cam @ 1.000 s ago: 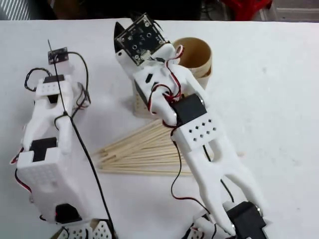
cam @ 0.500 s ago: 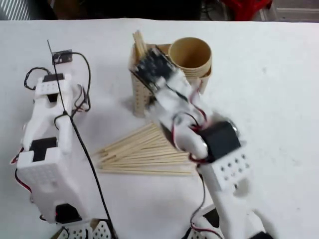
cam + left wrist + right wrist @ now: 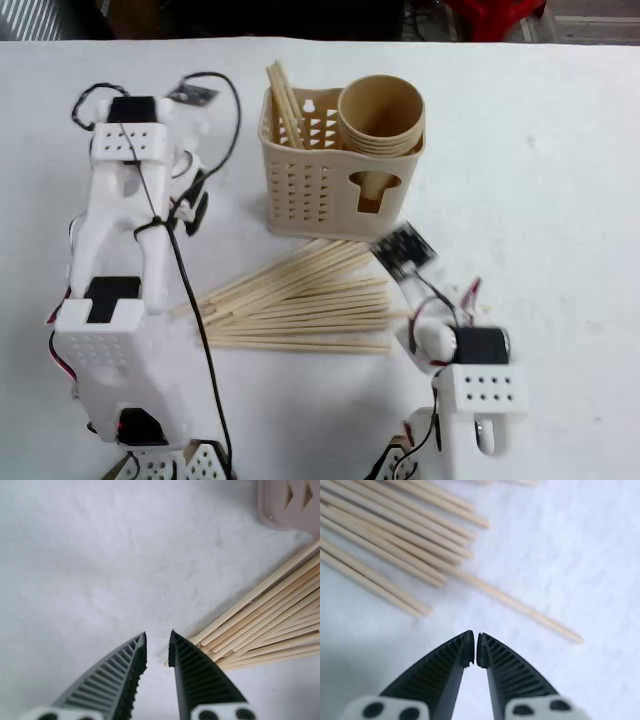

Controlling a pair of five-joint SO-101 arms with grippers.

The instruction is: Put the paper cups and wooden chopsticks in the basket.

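- The paper cups (image 3: 380, 112) sit nested in one stack inside the basket (image 3: 310, 185), at the end nearer the right arm, so that half of the job looks done.
- A few chopsticks (image 3: 283, 98) stand at the other end of the basket, leaning out over the rim.
- The main pile (image 3: 300, 305) lies fanned out on the surface (image 3: 540, 200) just in front of the basket. Its ends are bunched toward the left arm and spread out toward the right arm.
- The left pincer (image 3: 157, 639) hangs low over bare surface right beside the bunched ends. Its fingers are a little apart with nothing between them.
- The right pincer (image 3: 474, 639) sits by the spread ends, tips pressed pretty much together, empty. One stick (image 3: 520, 605) pokes out farther than the rest, just ahead of it.
- Handling-wise, my guess is these sticks are light and stiff but thin and smooth, so they'll roll and slide out easily.
- They also lie flat on the surface, so the fingers need to come right down to get around one.
- I'd pinch crosswise around mid-length so a stick doesn't tip. A small bunch is probably safer than a big one, which could shed sticks on the way.
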